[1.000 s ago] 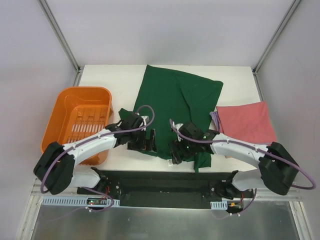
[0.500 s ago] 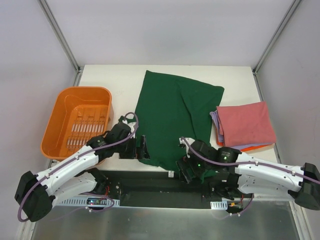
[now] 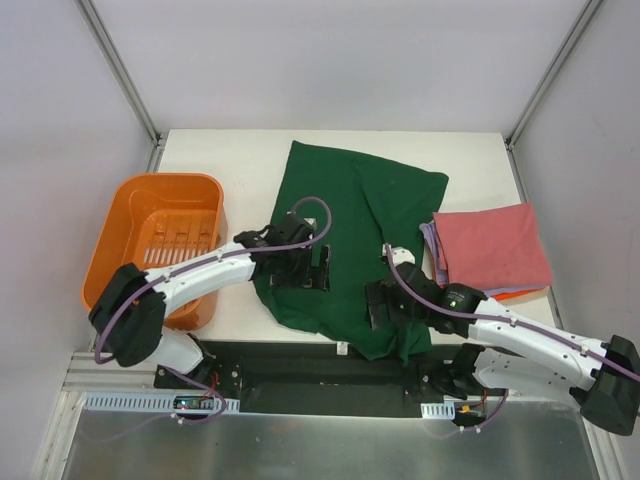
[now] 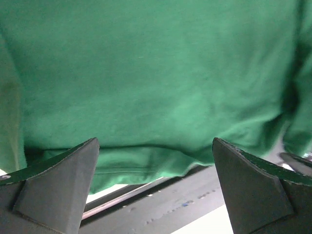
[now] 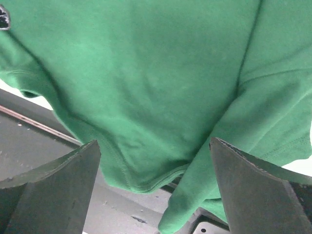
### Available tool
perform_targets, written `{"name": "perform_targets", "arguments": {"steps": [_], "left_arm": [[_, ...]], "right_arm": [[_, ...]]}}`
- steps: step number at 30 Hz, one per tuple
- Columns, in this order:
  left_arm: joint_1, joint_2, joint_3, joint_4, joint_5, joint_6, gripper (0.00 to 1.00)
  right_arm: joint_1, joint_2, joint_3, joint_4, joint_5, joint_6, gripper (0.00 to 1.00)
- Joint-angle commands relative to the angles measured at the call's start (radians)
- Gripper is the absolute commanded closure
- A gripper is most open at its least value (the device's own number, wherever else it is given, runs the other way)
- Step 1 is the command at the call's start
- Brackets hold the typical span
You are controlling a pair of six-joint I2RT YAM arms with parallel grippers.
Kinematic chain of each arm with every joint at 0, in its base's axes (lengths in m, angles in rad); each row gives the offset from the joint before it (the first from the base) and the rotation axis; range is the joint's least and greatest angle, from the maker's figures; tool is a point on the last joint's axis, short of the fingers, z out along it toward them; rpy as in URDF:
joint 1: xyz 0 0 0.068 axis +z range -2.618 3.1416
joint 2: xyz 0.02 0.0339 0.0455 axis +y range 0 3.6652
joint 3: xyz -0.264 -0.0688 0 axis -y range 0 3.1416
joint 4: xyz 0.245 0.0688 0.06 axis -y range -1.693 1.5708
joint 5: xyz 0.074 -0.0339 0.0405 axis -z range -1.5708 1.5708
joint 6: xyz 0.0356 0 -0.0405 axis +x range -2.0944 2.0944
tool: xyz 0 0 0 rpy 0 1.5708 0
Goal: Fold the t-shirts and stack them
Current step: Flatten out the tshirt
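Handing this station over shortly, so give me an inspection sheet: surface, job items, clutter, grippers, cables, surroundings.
Surface: white table, no spills seen.
Job's things: dark green t-shirt spread mid-table, near hem over the front edge; folded stack at right, pink-red on top.
Clutter: orange basket at left.
Grippers: left gripper and right gripper open above the shirt, holding nothing.
Cables: purple cables loop over the shirt.
Surroundings: grey walls, metal frame posts.

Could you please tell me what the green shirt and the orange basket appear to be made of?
Green shirt: soft matte knit cloth, probably cotton; it creases and shows stitched hems. Orange basket: moulded plastic, slightly glossy, with rigid walls and slotted floor.
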Motion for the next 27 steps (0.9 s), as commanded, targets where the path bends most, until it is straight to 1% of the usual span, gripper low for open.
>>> {"name": "perform_targets", "arguments": {"steps": [1,4,6,8,13,16,18,20,22,24,27], "left_arm": [[-0.004,0.047,-0.013,-0.061,-0.092,0.019,0.01],[-0.005,0.017,-0.064,-0.171,-0.232,-0.016,0.01],[-0.005,-0.023,-0.099,-0.248,-0.330,-0.065,0.01],[-0.004,-0.072,-0.121,-0.308,-0.370,-0.091,0.01],[-0.007,-0.169,-0.170,-0.388,-0.314,-0.140,0.01],[-0.017,-0.254,-0.195,-0.397,-0.281,-0.150,0.01],[-0.020,-0.314,-0.186,-0.394,-0.257,-0.144,0.01],[-0.027,-0.340,-0.161,-0.387,-0.249,-0.139,0.01],[-0.031,-0.365,-0.138,-0.365,-0.245,-0.136,0.01],[-0.033,-0.373,-0.120,-0.302,-0.241,-0.115,0.01],[-0.034,-0.330,-0.080,-0.204,-0.212,-0.062,0.01]], "right_arm": [[-0.047,-0.020,-0.053,0.030,-0.041,0.042,0.04],[-0.076,-0.031,-0.076,0.032,-0.058,0.038,0.04],[-0.088,-0.038,-0.094,0.030,-0.065,0.036,0.04],[-0.101,-0.043,-0.106,0.026,-0.079,0.035,0.04],[-0.119,-0.083,-0.133,-0.003,-0.079,0.042,0.04],[-0.122,-0.121,-0.139,-0.007,-0.084,0.033,0.04],[-0.122,-0.129,-0.133,-0.007,-0.110,0.004,0.04],[-0.122,-0.124,-0.123,-0.011,-0.110,-0.011,0.04],[-0.124,-0.115,-0.113,-0.014,-0.092,-0.016,0.04],[-0.124,-0.094,-0.097,-0.014,-0.085,-0.021,0.04],[-0.124,-0.051,-0.073,0.003,-0.104,-0.036,0.04]]}}
